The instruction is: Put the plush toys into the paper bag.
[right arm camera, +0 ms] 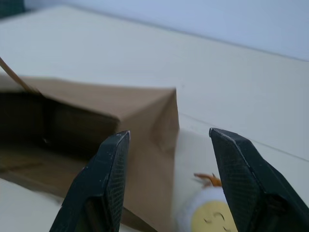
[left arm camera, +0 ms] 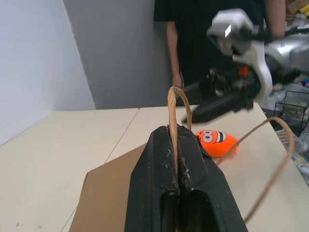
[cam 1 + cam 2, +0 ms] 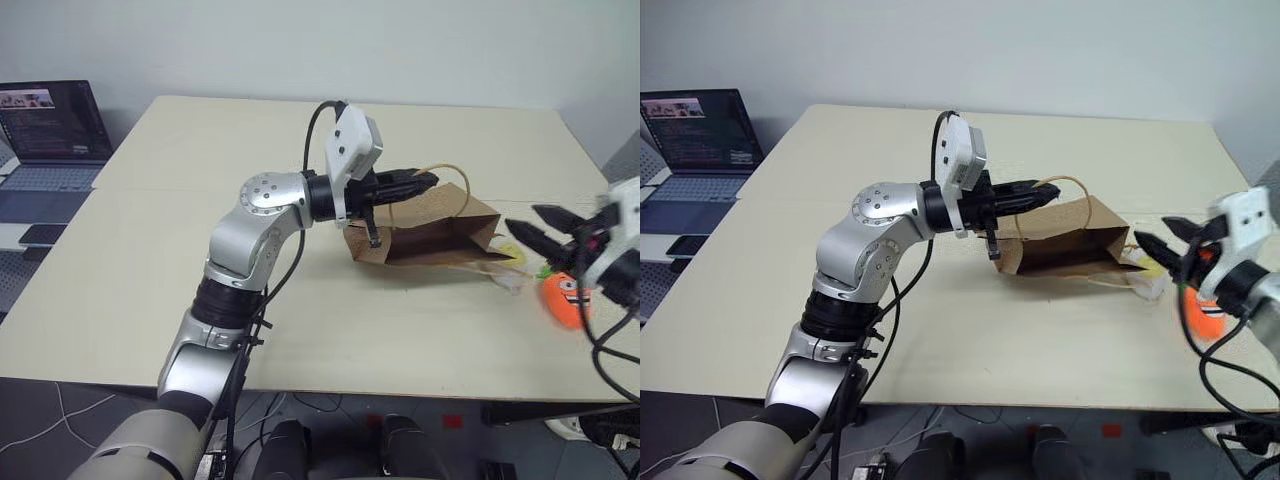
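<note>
— Two toys are showing, both near the right edge of the table (image 3: 150, 290). The orange carrot (image 3: 563, 297) is lying to the right of the bag's open mouth, and the white egg (image 1: 212, 215) with its yellow face is lying right at the corner of that mouth, seemingly touching the paper.

— And the paper bag (image 3: 440, 235)?

— It is lying on its side near the middle-right of the table, mouth facing the robot. One handle (image 3: 447, 172) is arching up above it.

— Is the left gripper (image 3: 420, 180) holding anything?

— Yes — its two black fingers are pressing together on that handle. In the left wrist view the tan loop (image 2: 173, 111) is running straight up out of the seam between them, and the second handle (image 2: 270, 159) is curving off beside it.

— What about the right gripper (image 3: 545, 232)?

— It is hovering over the table's right edge, beside the carrot, pointing toward the bag's mouth. Its fingers (image 1: 104, 179) are standing well apart with nothing between them; the egg is sitting beyond them.

— Anything else around?

— A laptop (image 3: 50, 125) is sitting open beyond the table's left side, and a person in dark clothing (image 2: 203, 38) is standing past the far end in the left wrist view.
</note>
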`<action>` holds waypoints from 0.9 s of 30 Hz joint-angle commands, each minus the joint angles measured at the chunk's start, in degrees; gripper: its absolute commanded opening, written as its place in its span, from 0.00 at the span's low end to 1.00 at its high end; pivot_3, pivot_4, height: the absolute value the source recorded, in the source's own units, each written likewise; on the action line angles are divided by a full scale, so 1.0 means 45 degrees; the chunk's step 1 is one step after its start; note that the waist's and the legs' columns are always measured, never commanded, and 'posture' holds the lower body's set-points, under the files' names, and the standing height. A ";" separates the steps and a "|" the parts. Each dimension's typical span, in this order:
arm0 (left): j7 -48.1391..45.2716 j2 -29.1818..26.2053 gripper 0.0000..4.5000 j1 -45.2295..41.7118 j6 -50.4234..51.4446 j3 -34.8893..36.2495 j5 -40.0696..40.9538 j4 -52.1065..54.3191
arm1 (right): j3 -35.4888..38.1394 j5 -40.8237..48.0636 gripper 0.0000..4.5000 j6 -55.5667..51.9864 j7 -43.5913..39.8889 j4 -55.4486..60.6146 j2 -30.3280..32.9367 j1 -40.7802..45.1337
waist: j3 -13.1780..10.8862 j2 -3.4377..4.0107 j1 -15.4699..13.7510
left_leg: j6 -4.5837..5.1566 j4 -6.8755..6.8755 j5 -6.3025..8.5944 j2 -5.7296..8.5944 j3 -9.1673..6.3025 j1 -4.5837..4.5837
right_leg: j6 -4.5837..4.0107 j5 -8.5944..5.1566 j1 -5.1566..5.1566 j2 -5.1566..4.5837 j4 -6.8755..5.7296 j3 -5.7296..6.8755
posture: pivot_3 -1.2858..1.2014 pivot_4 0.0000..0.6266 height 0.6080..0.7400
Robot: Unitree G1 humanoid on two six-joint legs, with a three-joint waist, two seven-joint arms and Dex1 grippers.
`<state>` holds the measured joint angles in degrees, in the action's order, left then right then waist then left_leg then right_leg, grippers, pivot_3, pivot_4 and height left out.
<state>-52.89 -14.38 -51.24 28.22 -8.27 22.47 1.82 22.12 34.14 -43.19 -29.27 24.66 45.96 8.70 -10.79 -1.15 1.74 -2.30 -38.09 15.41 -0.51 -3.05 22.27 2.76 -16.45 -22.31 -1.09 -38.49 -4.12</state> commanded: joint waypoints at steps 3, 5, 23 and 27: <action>0.0360 -0.0442 0.00 -0.0167 0.0461 0.0590 0.0584 0.1335 | -0.1492 -0.1381 0.61 0.1212 0.0163 -0.0106 -0.0643 -0.0103 | 0.0000 0.0001 0.0060 | 0.0000 0.0004 0.0000 -0.0014 0.0000 -0.0007 | 0.0000 0.0000 -0.0002 0.0009 -0.0005 0.0000 | 0.52 0.24 1.00; 0.0459 -0.0652 0.00 -0.0187 0.0609 0.0714 0.0715 0.1662 | -0.2059 -0.1604 0.61 0.1407 0.0191 -0.0139 -0.1095 0.0014 | 0.0000 0.0001 0.0053 | -0.0001 0.0004 0.0000 -0.0016 -0.0004 -0.0013 | 0.0000 0.0000 -0.0003 0.0010 -0.0013 0.0002 | 0.52 0.24 1.00; 0.1186 -0.1036 0.00 0.1408 0.1761 0.0215 0.1264 0.3138 | -0.3012 -0.4081 0.61 0.3902 0.0044 -0.1978 -0.1715 0.1474 | 0.0001 0.0003 -0.0051 | -0.0003 -0.0005 -0.0001 -0.0007 -0.0013 -0.0007 | -0.0003 0.0001 -0.0001 -0.0001 -0.0012 0.0008 | 0.52 0.24 1.00; 0.1395 -0.0828 0.00 0.1565 0.1818 0.0166 0.1304 0.3159 | -0.2113 -0.4403 0.61 0.3997 0.0705 -0.2649 -0.1574 0.1062 | 0.0001 0.0002 -0.0041 | -0.0002 -0.0004 -0.0001 -0.0002 -0.0011 -0.0004 | -0.0003 0.0002 0.0004 -0.0004 -0.0007 0.0002 | 0.52 0.24 1.00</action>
<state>-47.28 -18.73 -43.38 36.50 -7.55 27.28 14.21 10.72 15.15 -26.53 -27.76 12.68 39.14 13.85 -10.79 -1.14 1.56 -2.31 -38.11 15.41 -0.52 -3.11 22.25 2.75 -16.44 -22.29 -1.10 -38.54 -4.11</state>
